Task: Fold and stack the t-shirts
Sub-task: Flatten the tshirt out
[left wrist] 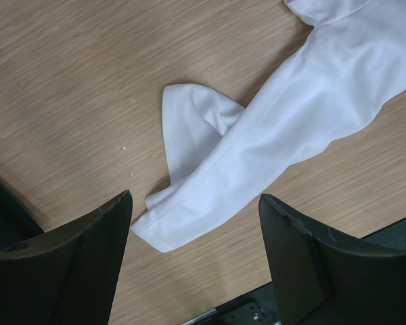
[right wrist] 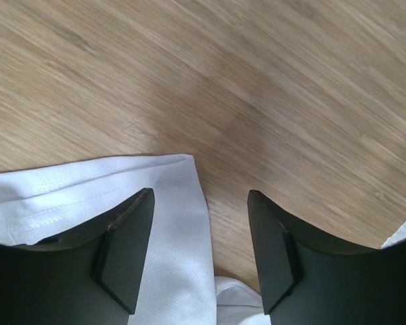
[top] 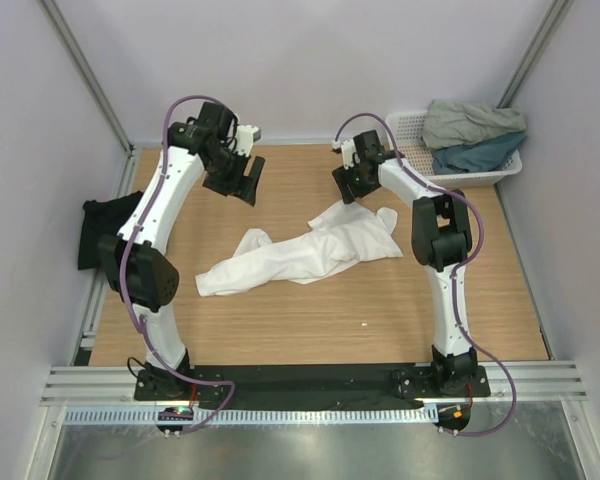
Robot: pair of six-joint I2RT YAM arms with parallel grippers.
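Note:
A white t-shirt lies crumpled in the middle of the wooden table. A black t-shirt lies at the table's left edge. Grey-green and teal t-shirts sit in the white basket at the back right. My left gripper is open and empty above the table, behind the white shirt, whose sleeve end shows in the left wrist view. My right gripper is open, low over the white shirt's back corner; one finger stands over the cloth.
The table's black front strip holds both arm bases. Purple walls close in on the left, back and right.

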